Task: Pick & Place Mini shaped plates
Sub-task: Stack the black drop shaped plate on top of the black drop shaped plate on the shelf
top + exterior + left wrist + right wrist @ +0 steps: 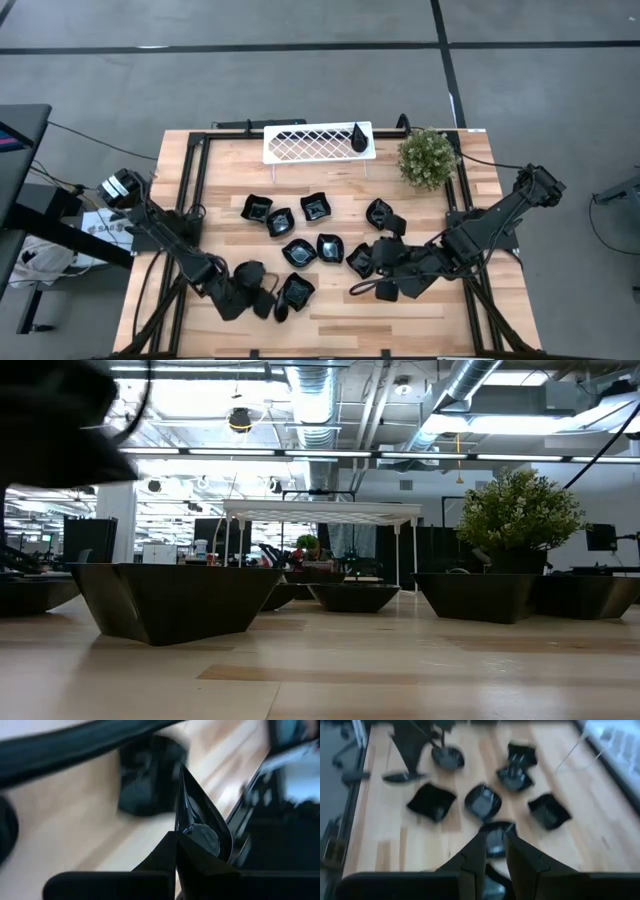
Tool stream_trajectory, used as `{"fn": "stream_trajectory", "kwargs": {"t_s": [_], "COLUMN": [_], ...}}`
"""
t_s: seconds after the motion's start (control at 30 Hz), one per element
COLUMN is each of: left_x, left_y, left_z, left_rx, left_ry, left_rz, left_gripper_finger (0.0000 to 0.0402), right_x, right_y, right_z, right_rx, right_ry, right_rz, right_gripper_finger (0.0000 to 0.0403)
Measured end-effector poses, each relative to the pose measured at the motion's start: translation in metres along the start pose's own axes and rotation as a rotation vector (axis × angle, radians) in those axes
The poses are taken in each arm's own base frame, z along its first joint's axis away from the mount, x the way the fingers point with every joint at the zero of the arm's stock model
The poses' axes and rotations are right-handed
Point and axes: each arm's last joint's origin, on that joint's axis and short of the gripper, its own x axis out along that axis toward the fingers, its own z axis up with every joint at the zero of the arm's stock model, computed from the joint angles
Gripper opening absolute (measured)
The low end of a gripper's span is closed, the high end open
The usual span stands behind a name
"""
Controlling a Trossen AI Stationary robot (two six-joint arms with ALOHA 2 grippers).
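Several glossy black mini shaped plates (pixel 314 207) lie bottom-down on the middle of the wooden table (pixel 480 200). One teardrop plate (pixel 358 137) lies on the white lattice tray (pixel 318 142) at the far edge. My left gripper (pixel 268 302), at the near left, is shut on a teardrop plate (pixel 192 815). My right gripper (pixel 385 288), raised at the near right, is part open and empty. Both show as dark masses from above. My left gripper pinches the teardrop plate's round end (pixel 202 842) between its two fingers. The plate stands on edge in the hold, its pointed tip (pixel 182 772) reaching out past the fingertips. No part of it shows resting on the table. My right gripper has nothing between its fingertips (pixel 481 845), slanting down from the table's right. The plate seen just past the tips lies on the table. The gripper hangs above the plates on the table.
A green bushy plant (pixel 428 157) stands at the far right beside the tray. Loose plates crowd the table's middle, one (pixel 297 290) close to my left gripper. Bare wood lies along the near edge (pixel 330 335). Black rails frame the table.
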Motion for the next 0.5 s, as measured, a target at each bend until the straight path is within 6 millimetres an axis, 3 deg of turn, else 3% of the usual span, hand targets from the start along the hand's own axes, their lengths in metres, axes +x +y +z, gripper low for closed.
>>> {"fn": "stream_trajectory", "kwargs": {"t_s": [0.27,0.5], "left_x": [-0.025,-0.047], "left_y": [-0.019,-0.025], "left_z": [0.054,0.105], "left_rx": [0.022,0.011], "left_ry": [-0.364,-0.593], "left_rz": [-0.079,-0.066], "left_gripper_finger": [0.0004,0.0004], "right_x": [0.003,0.020], "right_y": [0.000,-0.003], "right_z": [0.015,0.016], "right_rx": [0.081,0.105], "right_ry": [-0.213,-0.232], "right_rz": [-0.191,-0.301], "right_gripper_finger": [0.0067,0.0067]}}
